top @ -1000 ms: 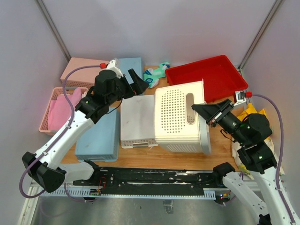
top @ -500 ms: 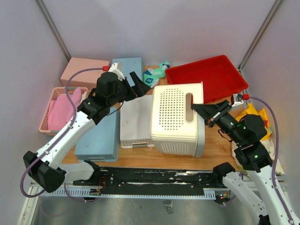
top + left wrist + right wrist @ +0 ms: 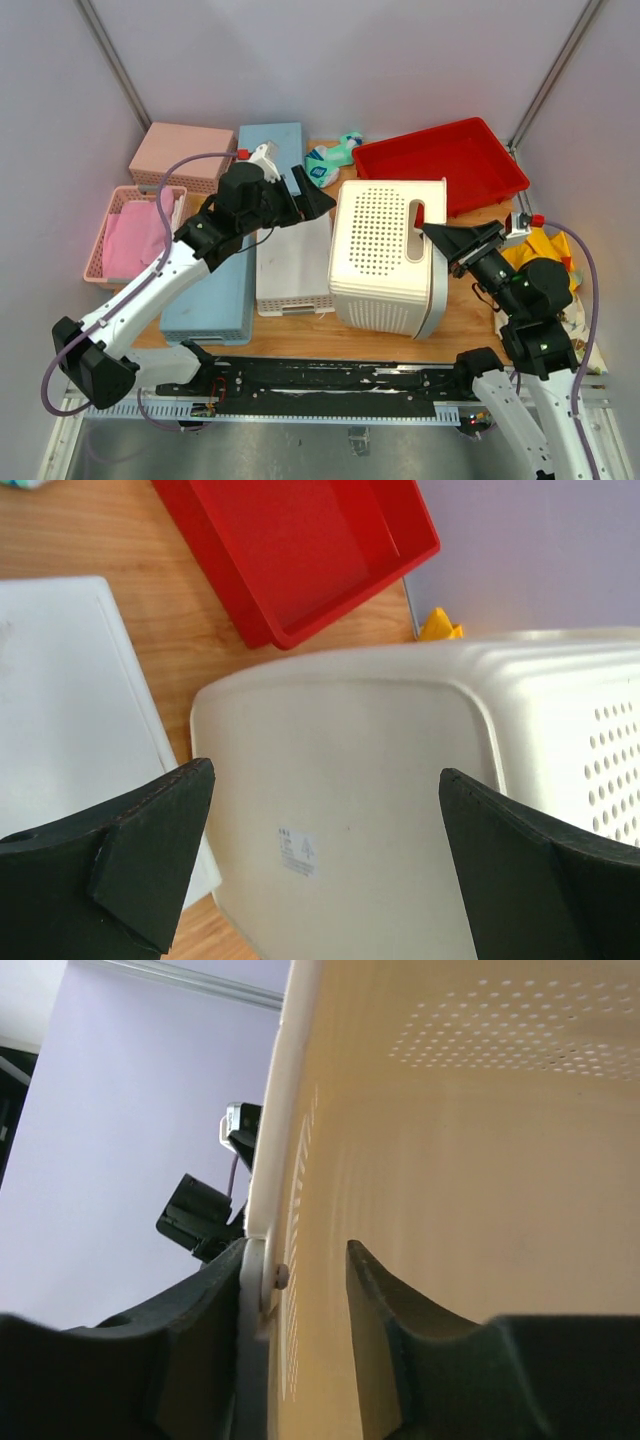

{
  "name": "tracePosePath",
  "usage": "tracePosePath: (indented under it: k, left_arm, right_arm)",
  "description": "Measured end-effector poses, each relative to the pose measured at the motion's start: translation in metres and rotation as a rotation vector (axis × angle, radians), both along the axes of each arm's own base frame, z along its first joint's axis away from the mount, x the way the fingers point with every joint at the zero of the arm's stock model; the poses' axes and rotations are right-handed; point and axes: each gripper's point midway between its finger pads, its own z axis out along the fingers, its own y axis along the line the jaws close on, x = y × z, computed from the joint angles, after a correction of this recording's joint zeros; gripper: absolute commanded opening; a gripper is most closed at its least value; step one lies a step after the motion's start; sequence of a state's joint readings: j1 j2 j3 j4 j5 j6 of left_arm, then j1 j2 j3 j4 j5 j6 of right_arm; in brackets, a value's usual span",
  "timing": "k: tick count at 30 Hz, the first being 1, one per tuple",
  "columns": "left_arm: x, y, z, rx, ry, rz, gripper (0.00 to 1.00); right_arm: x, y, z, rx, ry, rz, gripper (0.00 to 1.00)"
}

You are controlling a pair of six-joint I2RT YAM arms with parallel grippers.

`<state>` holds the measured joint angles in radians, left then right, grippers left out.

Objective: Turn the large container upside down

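The right pincer [image 3: 434, 236] is partly open around the rim of the big basket [image 3: 385, 250]. In the right wrist view one finger [image 3: 205, 1305] lies against the outside of the rim wall and the other finger [image 3: 385, 1310] sits inside the mouth, with the cream wall between them. The big basket lies on its side on the counter [image 3: 470, 305], right of centre. Its open mouth faces the right arm, and a perforated side with a handle slot faces up. Its smooth base is turned towards the left arm. The left pincer [image 3: 312, 194] hangs just off that base with its two fingers spread wide apart, holding nothing. In the left wrist view the base and its small sticker [image 3: 298, 852] fill the gap between them. A small white basket [image 3: 292, 262] lies bottom-up just beside the big basket on its left, and next to it is a long blue box [image 3: 215, 290]. A red tray [image 3: 440, 160] sits just behind the big basket. A teal toy [image 3: 330, 158] lies near the tray's left end. A pink basket [image 3: 130, 232] stands at the far left, and a yellow cloth [image 3: 548, 248] lies at the right edge.
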<state>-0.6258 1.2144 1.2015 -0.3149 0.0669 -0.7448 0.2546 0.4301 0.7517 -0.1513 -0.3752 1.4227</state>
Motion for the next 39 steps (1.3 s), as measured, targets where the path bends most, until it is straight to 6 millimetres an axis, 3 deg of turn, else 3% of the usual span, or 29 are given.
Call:
tracePosePath:
  k: [3,7,16,22,28,34,39]
  left_arm:
    - [-0.012,-0.001,-0.006,-0.006,0.018,-0.015,0.99]
    - [-0.023,0.009,-0.006,-0.007,0.022,-0.003,0.99]
    - [-0.033,0.018,0.010,-0.035,-0.004,0.006,0.99]
    - [-0.040,0.010,-0.005,-0.044,0.043,-0.016,0.99]
    - [-0.045,-0.006,-0.017,-0.036,0.071,-0.066,0.99]
    - [-0.046,-0.008,-0.019,-0.029,0.073,-0.083,0.99]
    - [-0.050,-0.013,-0.019,-0.042,0.081,-0.106,0.99]
  right_arm:
    - [0.003,-0.002,-0.009,-0.048,0.010,-0.005,0.65]
    - [0.003,-0.002,-0.015,-0.160,0.018,0.007,0.73]
    - [-0.007,-0.021,-0.009,-0.523,0.015,-0.004,0.74]
    - [-0.012,-0.048,0.025,-0.738,0.016,-0.075,0.74]
    - [-0.015,-0.066,0.037,-0.890,0.043,-0.091,0.74]
    - [-0.010,-0.062,0.065,-0.943,0.004,-0.043,0.74]
    - [-0.003,-0.054,0.057,-0.963,0.042,0.035,0.74]
